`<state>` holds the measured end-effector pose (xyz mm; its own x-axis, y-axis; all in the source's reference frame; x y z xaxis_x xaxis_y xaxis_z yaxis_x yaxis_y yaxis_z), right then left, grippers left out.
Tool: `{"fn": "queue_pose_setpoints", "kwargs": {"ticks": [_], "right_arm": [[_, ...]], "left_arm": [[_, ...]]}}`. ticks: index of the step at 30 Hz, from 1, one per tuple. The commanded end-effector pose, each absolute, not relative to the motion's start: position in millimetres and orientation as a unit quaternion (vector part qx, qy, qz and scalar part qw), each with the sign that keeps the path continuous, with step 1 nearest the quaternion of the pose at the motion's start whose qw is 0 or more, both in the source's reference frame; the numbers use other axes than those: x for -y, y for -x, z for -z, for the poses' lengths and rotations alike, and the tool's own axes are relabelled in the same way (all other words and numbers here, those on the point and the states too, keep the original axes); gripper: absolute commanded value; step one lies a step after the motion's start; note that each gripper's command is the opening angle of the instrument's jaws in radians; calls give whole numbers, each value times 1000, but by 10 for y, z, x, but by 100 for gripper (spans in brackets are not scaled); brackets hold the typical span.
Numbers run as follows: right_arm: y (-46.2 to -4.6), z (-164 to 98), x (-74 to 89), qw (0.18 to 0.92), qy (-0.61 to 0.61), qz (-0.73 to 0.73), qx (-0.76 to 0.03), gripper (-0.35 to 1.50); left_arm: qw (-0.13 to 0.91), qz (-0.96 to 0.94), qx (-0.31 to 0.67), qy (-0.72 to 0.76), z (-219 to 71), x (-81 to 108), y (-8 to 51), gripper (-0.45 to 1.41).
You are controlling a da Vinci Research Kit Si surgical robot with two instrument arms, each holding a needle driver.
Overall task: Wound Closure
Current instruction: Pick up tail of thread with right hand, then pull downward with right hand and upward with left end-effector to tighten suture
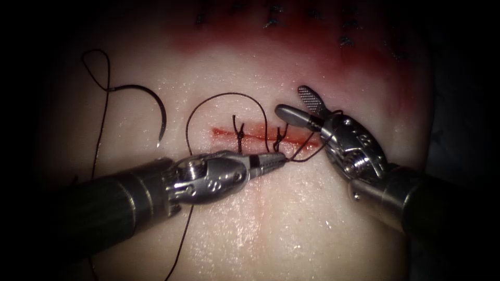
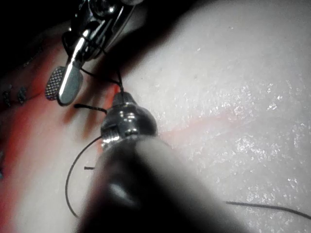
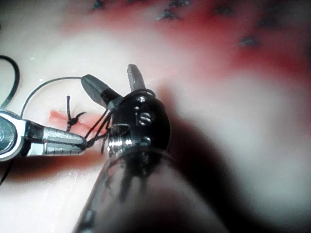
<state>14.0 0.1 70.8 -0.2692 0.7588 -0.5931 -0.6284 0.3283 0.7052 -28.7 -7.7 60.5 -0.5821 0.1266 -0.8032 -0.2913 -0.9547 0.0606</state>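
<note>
Two needle drivers meet over a horizontal cut (image 1: 263, 134) in a slab of pork-belly tissue (image 1: 291, 218) during bench suturing practice. The left tool (image 1: 278, 160), entering from the near left, has its jaws clamped on the dark thread (image 1: 229, 95) just near of the cut, beside the second stitch (image 1: 280, 136). The right tool (image 1: 302, 104), coming in from the right, stands with its jaws spread wide and grips nothing, though strands of thread appear to wrap around it just behind the jaws, a judgement the right wrist view supports. The curved needle (image 1: 153, 106) lies free on the tissue well to the left of the cut, held by neither tool and not in the tissue, its thread trailing in a loop toward the far left and down the near side. One finished knot (image 1: 240, 134) sits on the left part of the cut; red fluid (image 1: 312, 57) stains the far side of the tissue, beyond which a row of older stitches (image 1: 271, 23) can be made out. With thread apparently around the right tool, a knot throw looks to be in hand: doing it well would call for keeping the wraps from slipping off the open jaws, a firm hold by the left tool, and even tension so the stitch lies flat across the cut without tearing the edges
</note>
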Motion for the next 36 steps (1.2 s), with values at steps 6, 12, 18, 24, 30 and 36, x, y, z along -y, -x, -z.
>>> {"fn": "queue_pose_setpoints", "kwargs": {"ticks": [6,12,18,24,30,36], "right_arm": [[-145,-729,12,601,-95,-583,-539,72],[-146,-740,23,603,-114,-581,-534,69],[-145,-736,13,596,-112,-585,-539,62],[-145,-731,10,593,-114,-587,-540,-3],[-145,-739,20,600,-119,-577,-541,-35],[-145,-733,25,635,-50,-515,-574,-35]], "left_arm": [[116,-885,-93,442,-609,75,292,-35],[114,-885,-91,443,-609,75,289,-35],[113,-885,-90,443,-608,76,286,-35],[113,-884,-90,443,-609,76,286,-35],[113,-884,-88,445,-607,73,284,-35],[128,-889,-75,432,-592,43,264,-35]]}}
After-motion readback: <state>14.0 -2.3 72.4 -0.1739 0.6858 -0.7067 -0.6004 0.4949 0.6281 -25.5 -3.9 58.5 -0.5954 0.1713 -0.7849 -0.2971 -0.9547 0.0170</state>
